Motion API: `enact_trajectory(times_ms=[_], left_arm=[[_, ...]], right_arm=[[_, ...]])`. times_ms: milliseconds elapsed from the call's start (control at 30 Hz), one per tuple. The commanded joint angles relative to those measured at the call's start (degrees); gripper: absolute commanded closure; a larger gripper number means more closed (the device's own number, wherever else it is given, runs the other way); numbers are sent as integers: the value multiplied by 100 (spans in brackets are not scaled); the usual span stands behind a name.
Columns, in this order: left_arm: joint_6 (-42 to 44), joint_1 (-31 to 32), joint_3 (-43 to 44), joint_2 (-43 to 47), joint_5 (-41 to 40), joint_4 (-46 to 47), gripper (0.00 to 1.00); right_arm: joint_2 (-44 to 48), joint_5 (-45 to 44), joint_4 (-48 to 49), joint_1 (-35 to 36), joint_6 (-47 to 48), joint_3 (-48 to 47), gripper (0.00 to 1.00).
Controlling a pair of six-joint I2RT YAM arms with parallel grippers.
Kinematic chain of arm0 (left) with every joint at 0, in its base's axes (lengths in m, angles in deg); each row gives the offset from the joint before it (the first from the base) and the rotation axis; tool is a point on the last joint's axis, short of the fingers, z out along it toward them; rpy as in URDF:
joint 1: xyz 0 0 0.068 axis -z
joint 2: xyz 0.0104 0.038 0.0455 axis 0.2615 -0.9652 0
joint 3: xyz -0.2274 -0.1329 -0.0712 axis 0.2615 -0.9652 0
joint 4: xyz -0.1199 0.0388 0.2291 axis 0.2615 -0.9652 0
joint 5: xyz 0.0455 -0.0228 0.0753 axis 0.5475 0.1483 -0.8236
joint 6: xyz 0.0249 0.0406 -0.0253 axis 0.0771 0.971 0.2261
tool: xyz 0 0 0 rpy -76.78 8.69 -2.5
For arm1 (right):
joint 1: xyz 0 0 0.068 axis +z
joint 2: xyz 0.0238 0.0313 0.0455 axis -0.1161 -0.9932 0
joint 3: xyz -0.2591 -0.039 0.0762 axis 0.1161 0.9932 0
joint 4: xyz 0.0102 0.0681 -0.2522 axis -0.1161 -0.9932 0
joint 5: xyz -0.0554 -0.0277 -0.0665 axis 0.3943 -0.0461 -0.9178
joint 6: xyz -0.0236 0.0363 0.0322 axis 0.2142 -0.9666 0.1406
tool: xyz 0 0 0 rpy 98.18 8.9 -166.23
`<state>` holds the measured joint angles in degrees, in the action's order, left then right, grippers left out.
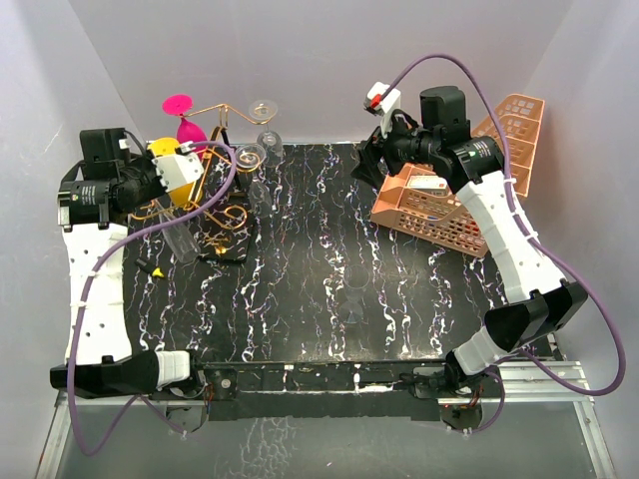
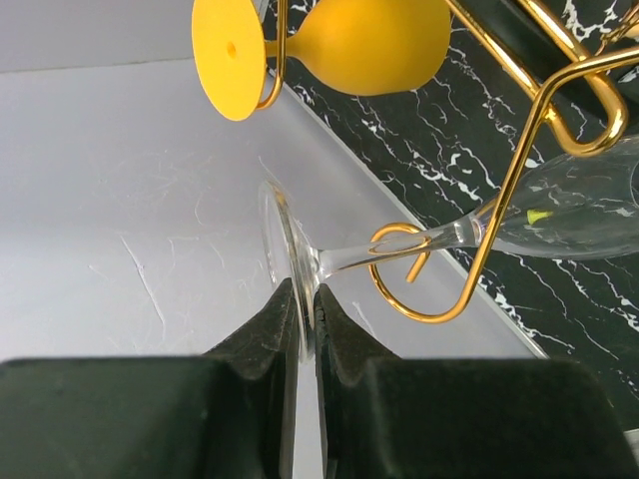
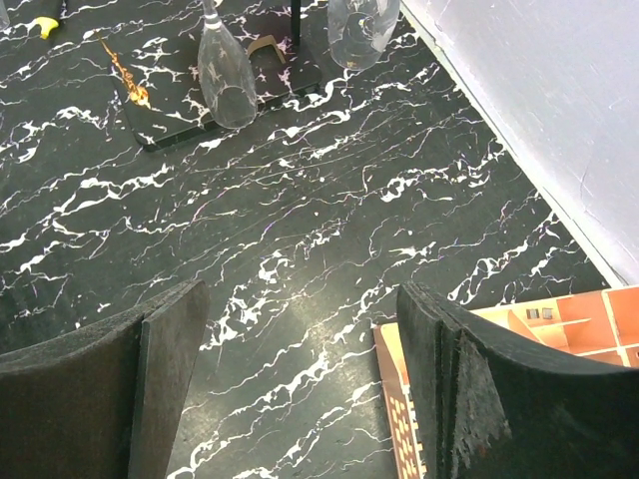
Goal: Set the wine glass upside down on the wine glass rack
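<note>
My left gripper (image 1: pixel 183 170) is shut on the round foot of a clear wine glass (image 2: pixel 399 249). It holds the glass bowl-down and tilted at the left side of the gold wire rack (image 1: pixel 226 208). In the left wrist view the stem passes through a curled end of a rack arm (image 2: pixel 499 215). In the top view the bowl (image 1: pixel 183 241) hangs below the gripper. A yellow glass (image 2: pixel 369 40) hangs upside down on the arm beside it. My right gripper (image 1: pixel 374 165) is open and empty just right of the middle, above the mat beside the orange tray.
A pink glass (image 1: pixel 185 115) and clear glasses (image 1: pixel 264 112) hang on the rack's far arms. The right wrist view shows two hanging clear glasses (image 3: pixel 225 70) over the rack's dark base (image 3: pixel 240 105). An orange perforated tray (image 1: pixel 439 205) leans at the far right.
</note>
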<state>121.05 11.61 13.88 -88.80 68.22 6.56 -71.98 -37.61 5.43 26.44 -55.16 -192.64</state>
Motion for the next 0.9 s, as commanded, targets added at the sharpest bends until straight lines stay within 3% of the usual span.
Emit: enact_trajectory(times_ms=[0, 867], left_arm=[[63, 13, -66, 324, -245, -33, 100], [34, -120, -201, 332, -812, -160, 100]], right_arm=[[250, -11, 332, 17, 43, 22, 18], [229, -98, 354, 13, 78, 97, 17]])
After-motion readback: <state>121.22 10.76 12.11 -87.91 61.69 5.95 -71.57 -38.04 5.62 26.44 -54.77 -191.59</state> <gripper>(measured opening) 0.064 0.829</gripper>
